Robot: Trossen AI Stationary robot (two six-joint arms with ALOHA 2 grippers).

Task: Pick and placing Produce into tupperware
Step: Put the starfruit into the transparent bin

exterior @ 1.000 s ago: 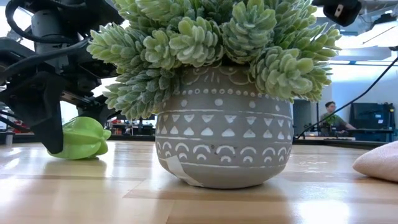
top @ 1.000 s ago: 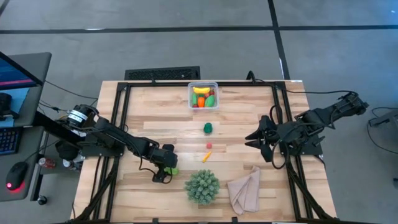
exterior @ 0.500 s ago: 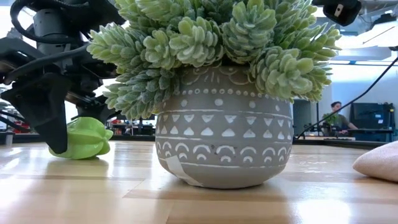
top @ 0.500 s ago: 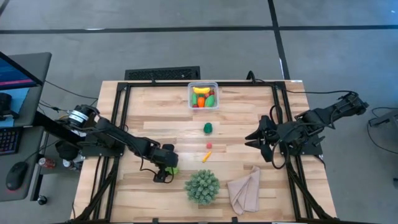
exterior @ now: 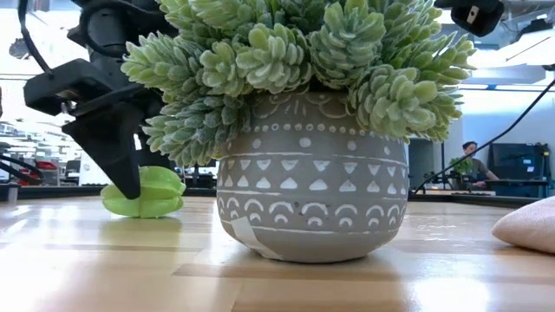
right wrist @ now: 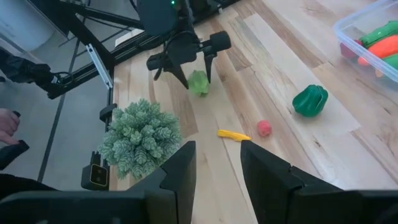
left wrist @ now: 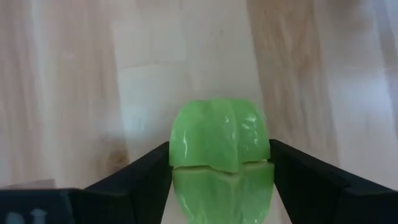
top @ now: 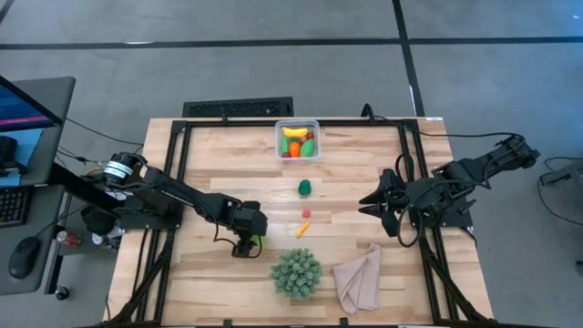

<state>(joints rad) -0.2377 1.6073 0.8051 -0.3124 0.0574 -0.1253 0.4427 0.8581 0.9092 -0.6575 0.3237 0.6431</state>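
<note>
Left wrist view shows your left gripper (left wrist: pixel 222 168) standing wide, one dark finger on each side of the pale green ridged toy piece (left wrist: pixel 221 155), which rests on the wooden table (left wrist: pixel 93 93). The fingers flank it closely, but you cannot tell whether they press it. From the high view, the green piece (top: pixel 256 240) lies just beside the spiky potted plant (top: pixel 296 273), well apart from the clear tupperware (top: pixel 298 140) at the table's far edge, which already holds several pieces.

Your main risk is the shape: the ridges give the pads little flat surface, so closing off-centre could squirt the piece sideways or roll it toward the plant pot (exterior: pixel 312 195). Lifting on a light pinch could drop it on the way across. Your path also passes the dark green pepper-like piece (top: pixel 304 188), the small red berry (top: pixel 307 213) and the orange-yellow sliver (top: pixel 301 230); a low carry might knock them.

Your right gripper (right wrist: pixel 217 171) waits at the right side, fingers narrowly parted, holding nothing.
</note>
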